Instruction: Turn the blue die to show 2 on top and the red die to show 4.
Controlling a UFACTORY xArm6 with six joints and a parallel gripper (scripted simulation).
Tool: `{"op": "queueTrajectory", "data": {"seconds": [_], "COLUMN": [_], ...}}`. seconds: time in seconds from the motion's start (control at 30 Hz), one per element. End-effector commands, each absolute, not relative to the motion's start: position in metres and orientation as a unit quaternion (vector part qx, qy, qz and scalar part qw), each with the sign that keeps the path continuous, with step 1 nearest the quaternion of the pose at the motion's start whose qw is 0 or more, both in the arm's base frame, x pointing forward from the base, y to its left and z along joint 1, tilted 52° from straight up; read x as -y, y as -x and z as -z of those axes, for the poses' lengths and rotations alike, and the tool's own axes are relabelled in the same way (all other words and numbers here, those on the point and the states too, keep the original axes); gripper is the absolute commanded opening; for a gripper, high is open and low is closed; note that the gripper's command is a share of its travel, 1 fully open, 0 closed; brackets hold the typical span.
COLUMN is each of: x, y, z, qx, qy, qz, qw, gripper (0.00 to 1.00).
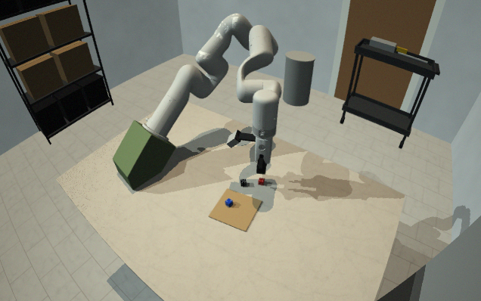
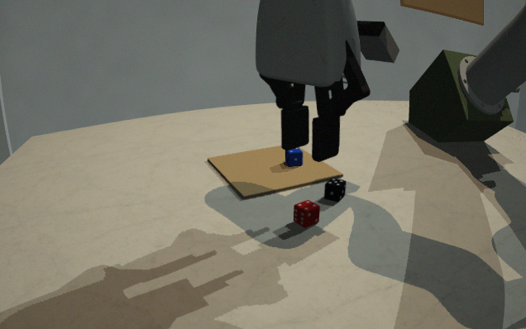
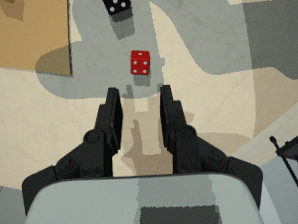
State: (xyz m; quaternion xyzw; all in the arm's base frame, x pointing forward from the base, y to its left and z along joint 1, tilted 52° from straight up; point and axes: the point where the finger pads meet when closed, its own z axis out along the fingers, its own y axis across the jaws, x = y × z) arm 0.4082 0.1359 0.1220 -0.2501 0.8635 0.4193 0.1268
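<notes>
Entry, worktop contents, read left to right in the top view.

Shelf rack [image 1: 99,57], far left by the wall: holds brown boxes; no part in the task.

Green pedestal [image 1: 130,159]: carries the white arm, which reaches out over the worktop [image 1: 321,242].

Tan mat [image 1: 242,219]: lies flat on the worktop, the target area for two dice.

Blue die [image 1: 228,203]: rests flat on the mat, well inside its edges. The top face cannot be read with confidence; the exterior view shows a single pip on a side face.

Black die [image 1: 244,182]: on the bare worktop just beyond the mat's far edge, flat, apart from the others. It is to be left alone, and nothing touches it.

Red die [image 1: 261,181]: on the bare worktop beside the black die, not touching it, off the mat. The wrist view shows four pips on its upper face, so by judgement it needs moving onto the mat more than turning.

Pincer [image 1: 260,169]: hangs fingers-down above the worktop, just behind the red die, fingers narrowed to a small gap and gripping nothing, seemingly preset to the die's width.

Grey cylinder [image 1: 299,77] and black cart [image 1: 397,57]: background, right.
</notes>
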Motion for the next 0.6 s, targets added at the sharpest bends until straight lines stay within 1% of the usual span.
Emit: {"op": "queueTrajectory", "data": {"seconds": [0.0, 0.57], "x": [-0.138, -0.154], "y": [-0.409, -0.409], "z": [-0.121, -0.109], "qx": [-0.864, -0.864], "qy": [0.25, 0.25], "qz": [-0.419, -0.419], "qw": [0.128, 0.128], "gripper": [0.36, 0.36]}}
